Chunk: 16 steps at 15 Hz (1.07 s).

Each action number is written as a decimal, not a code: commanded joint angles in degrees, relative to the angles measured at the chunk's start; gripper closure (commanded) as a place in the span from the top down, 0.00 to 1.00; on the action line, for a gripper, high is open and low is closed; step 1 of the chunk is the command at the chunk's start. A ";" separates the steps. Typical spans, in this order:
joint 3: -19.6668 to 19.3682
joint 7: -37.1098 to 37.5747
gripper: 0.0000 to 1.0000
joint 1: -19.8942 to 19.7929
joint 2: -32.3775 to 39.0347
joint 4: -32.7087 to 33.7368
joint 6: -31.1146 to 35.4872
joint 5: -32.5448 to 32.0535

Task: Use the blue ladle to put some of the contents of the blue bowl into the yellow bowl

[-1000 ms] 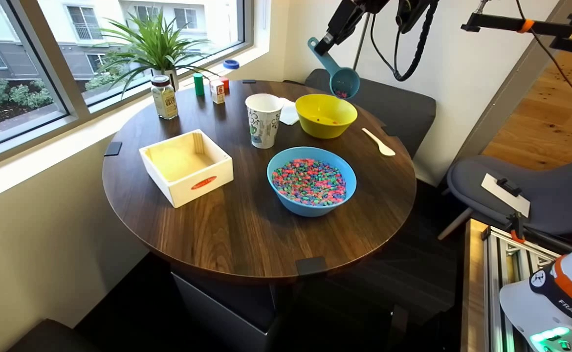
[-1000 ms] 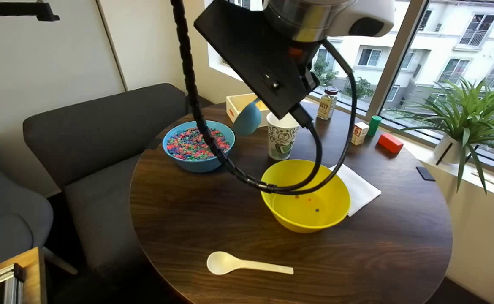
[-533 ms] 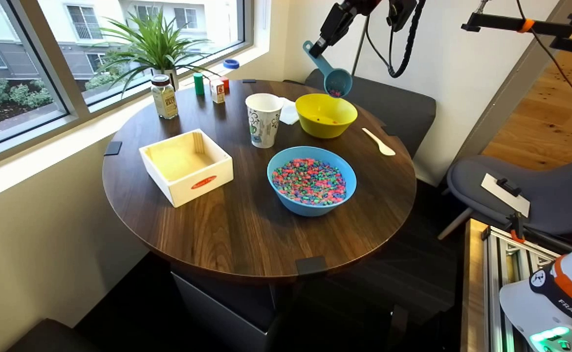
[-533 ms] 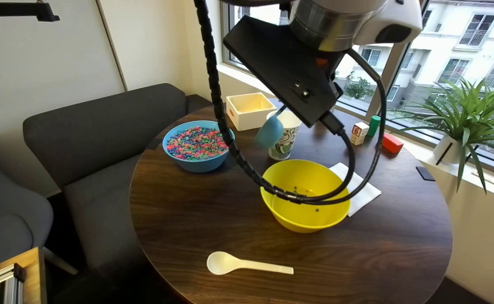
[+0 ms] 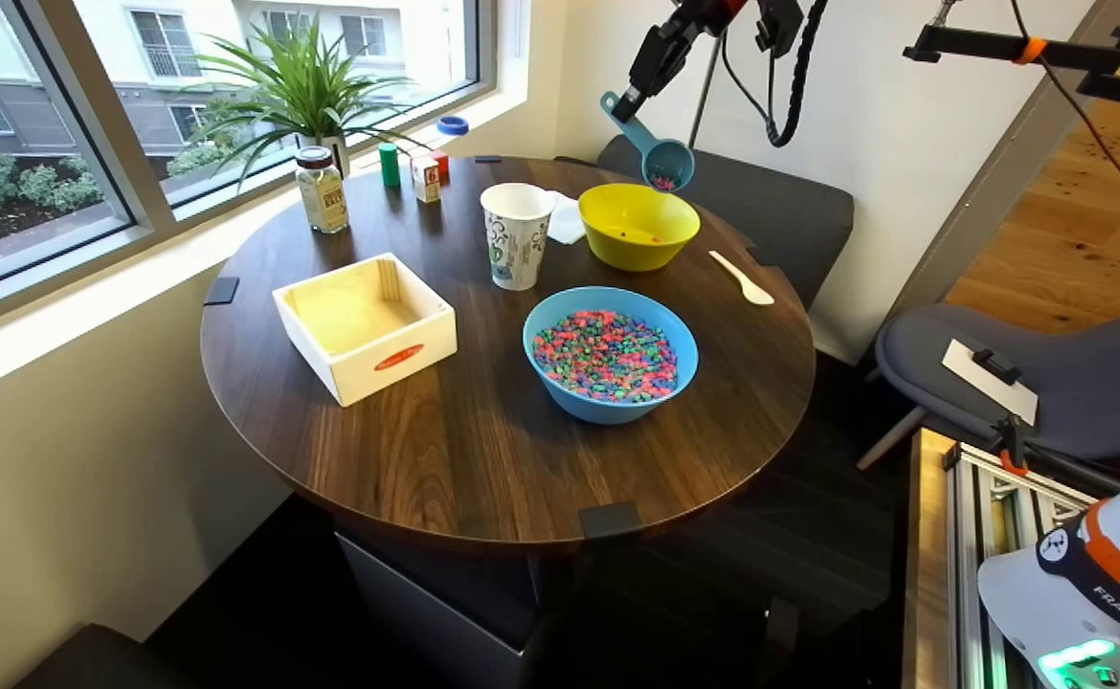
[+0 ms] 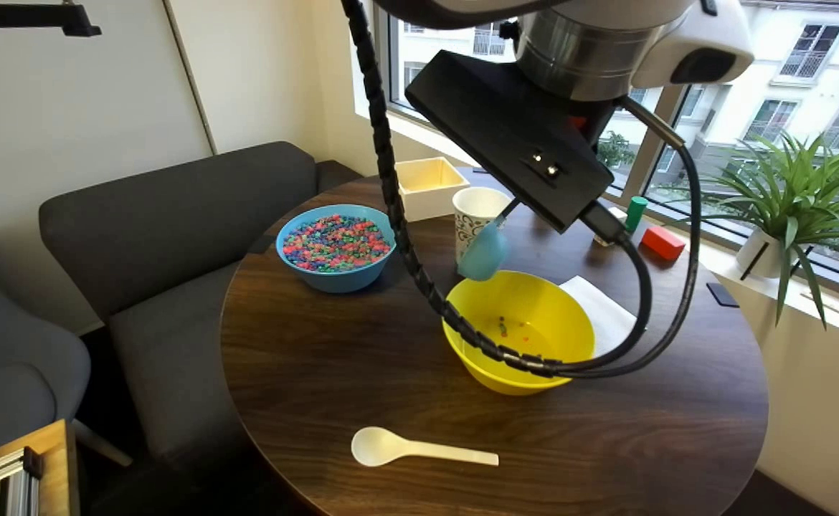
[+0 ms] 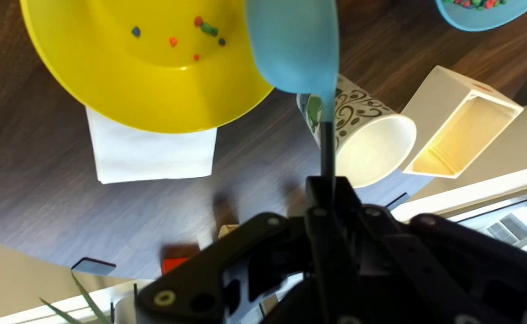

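My gripper pinches the blue measuring scoop; I should centre it over the yellow bowl before tipping.

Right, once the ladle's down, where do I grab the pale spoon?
Probably the middle of the handle, from straight above, jaws closing across it: the pale spoon lies on the table, apart from the yellow bowl, and the handle is straight and narrower than the rounded end.

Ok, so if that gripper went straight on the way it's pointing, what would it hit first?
Leaving aside the blue ladle it holds, the gripper would likely meet the patterned paper cup first, though depth is unclear.
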 commanded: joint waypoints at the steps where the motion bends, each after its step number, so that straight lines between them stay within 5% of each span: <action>1: 0.79 1.43 0.02 -0.29 1.21 0.32 5.21 -3.29; 16: 3.47 10.57 0.02 1.63 1.82 -3.88 18.75 -20.08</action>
